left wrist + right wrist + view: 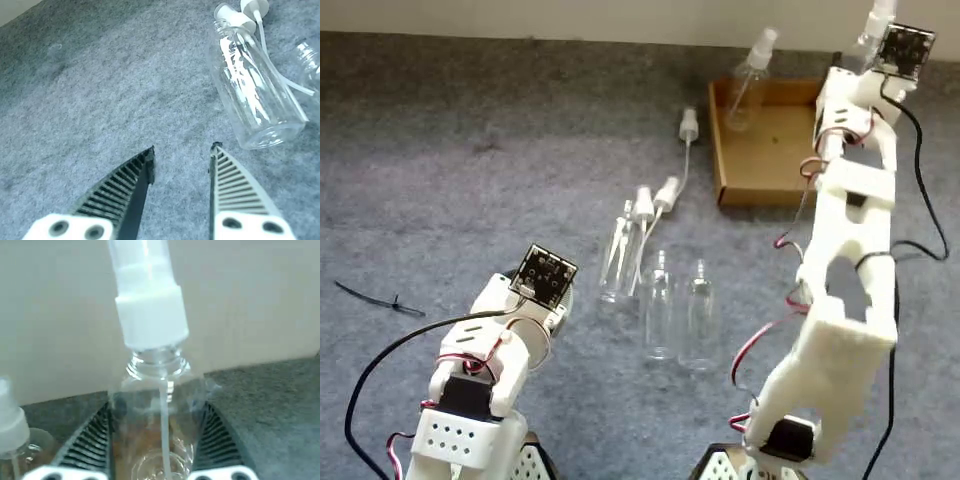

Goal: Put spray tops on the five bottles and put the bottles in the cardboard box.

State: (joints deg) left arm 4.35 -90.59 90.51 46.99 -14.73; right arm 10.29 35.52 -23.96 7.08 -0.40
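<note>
Right gripper (156,415), closed on a capped spray bottle (159,382) at upper right by the cardboard box (770,160), could topple it onto the boxed bottle (748,85) if released high; left gripper (182,150) sits spread, empty, lower left.

Soft even light, faint shadows on the grey carpet (470,150), white glints along the lying clear bottle (250,90)
</note>
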